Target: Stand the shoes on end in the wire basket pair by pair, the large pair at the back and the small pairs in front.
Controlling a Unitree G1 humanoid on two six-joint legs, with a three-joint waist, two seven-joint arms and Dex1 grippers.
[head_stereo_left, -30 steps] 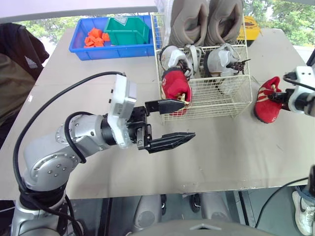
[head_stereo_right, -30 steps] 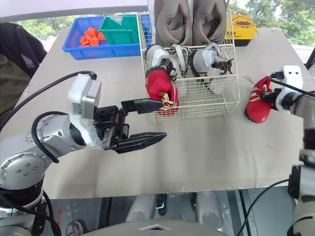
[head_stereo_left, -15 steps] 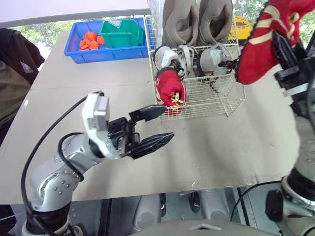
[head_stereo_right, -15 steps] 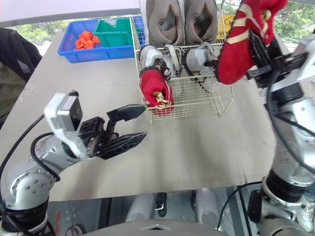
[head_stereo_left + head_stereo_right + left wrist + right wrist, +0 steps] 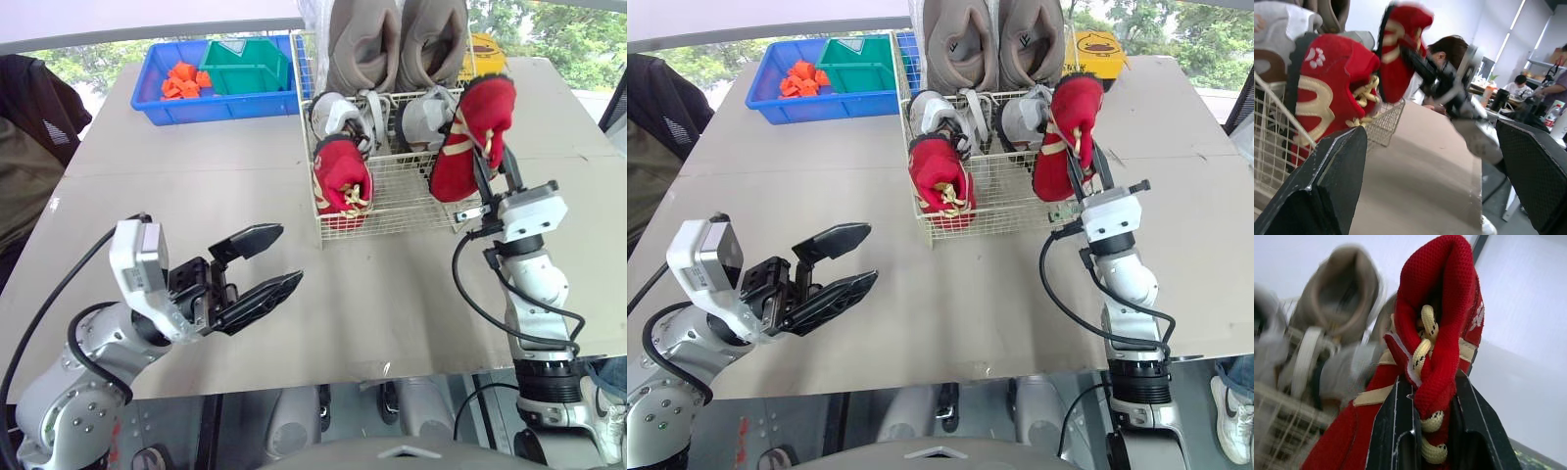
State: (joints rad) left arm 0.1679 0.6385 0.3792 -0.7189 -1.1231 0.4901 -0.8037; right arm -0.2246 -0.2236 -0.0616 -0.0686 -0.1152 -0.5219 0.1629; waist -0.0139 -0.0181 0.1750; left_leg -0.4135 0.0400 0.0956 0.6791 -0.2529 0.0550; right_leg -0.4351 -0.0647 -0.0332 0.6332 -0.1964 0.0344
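The wire basket (image 5: 397,201) stands on the table with a large grey-brown pair (image 5: 392,39) on end at its back. A small grey-white pair (image 5: 338,113) sits in the middle row. One red shoe (image 5: 341,176) stands in the front left. My right gripper (image 5: 482,166) is shut on the second red shoe (image 5: 472,132), held upright, toe down, over the basket's front right corner, its lower end at the rim. The shoe's laces and tongue (image 5: 1432,357) rise between the fingers (image 5: 1388,431). My left gripper (image 5: 284,257) hangs open over the table, front left of the basket, holding nothing.
A blue bin (image 5: 157,88) with orange pieces and a green bin (image 5: 245,64) sits at the back left. A yellow box (image 5: 490,49) lies behind the basket. A dark jacket (image 5: 29,117) hangs at the left edge. People sit in the background (image 5: 1449,49).
My right gripper lifted the red shoe off the table right of the basket, swung it high, then lowered it to the basket's front right. My left gripper drew back from the basket.
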